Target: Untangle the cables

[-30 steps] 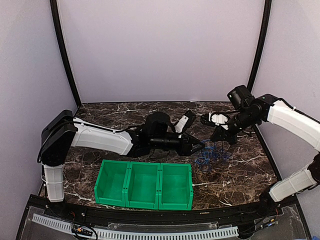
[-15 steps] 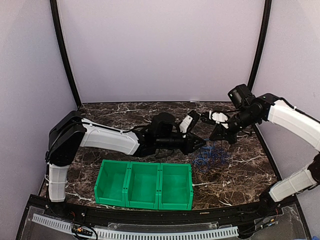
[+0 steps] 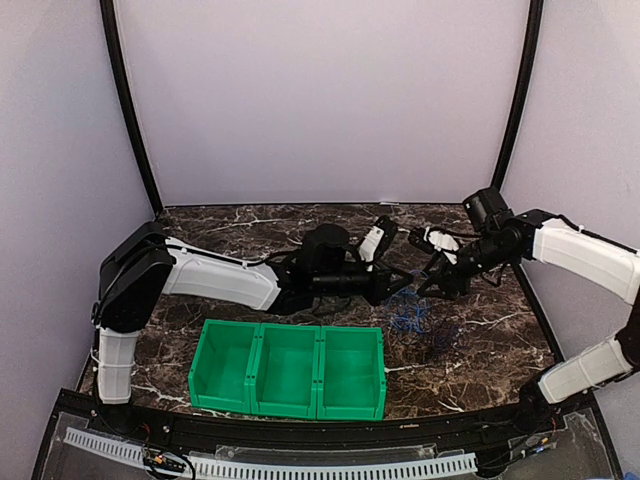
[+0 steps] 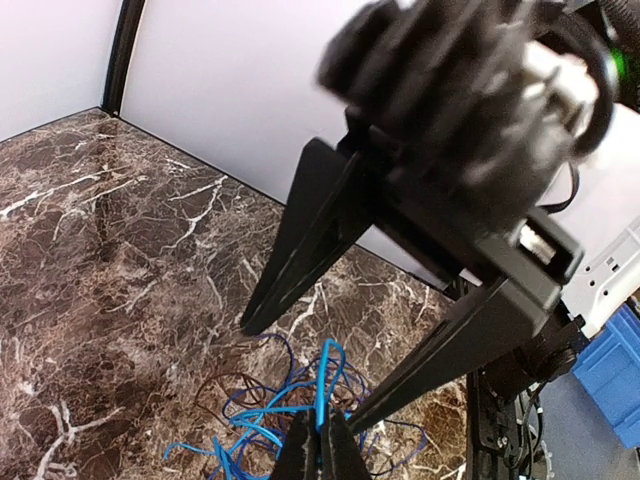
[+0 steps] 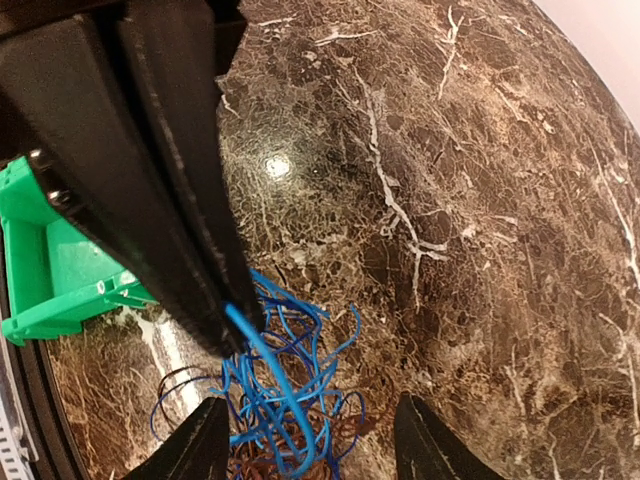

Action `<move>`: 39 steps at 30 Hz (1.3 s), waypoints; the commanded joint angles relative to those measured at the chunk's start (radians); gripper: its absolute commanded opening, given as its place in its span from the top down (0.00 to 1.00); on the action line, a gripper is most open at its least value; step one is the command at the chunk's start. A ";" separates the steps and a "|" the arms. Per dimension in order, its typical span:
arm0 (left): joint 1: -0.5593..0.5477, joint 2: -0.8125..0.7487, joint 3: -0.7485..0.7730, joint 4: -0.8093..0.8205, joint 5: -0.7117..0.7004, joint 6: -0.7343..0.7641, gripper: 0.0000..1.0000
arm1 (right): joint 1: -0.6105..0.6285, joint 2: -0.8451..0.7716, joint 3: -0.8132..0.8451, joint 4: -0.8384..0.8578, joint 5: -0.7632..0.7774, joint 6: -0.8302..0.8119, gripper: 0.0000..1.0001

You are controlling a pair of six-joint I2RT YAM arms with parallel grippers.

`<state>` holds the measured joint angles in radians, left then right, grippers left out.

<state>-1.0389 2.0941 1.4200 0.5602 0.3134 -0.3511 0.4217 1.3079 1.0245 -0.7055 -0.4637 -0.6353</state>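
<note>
Both outstretched, converging; left gripper pinches a blue cable; right gripper tilts down, spread apart.

Soft even light; glare spot on table; left wrist view top blurred.

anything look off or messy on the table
Only the cables: a knotted blue and brown heap on the marble table, right of the green bins. One blue strand rises out of it, pinched in the left gripper, with the right gripper open over the heap. Nothing looks spilled or broken.
</note>
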 commanded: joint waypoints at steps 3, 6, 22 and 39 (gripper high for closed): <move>-0.006 -0.047 0.027 0.083 0.018 -0.061 1.00 | -0.010 0.027 -0.077 0.230 -0.063 0.147 0.48; -0.005 -0.079 0.021 0.083 0.008 -0.064 1.00 | -0.022 0.031 -0.106 0.286 -0.061 0.169 0.68; -0.006 -0.324 0.038 0.067 -0.080 0.032 1.00 | -0.258 0.054 -0.144 0.360 0.038 0.179 0.84; -0.006 -0.385 0.283 -0.145 -0.116 0.219 1.00 | -0.412 0.157 -0.145 0.362 0.195 0.181 1.00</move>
<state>-1.0393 1.7569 1.6466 0.4580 0.2123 -0.1925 0.0219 1.4311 0.8875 -0.3630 -0.3748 -0.4595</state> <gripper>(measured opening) 0.024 0.008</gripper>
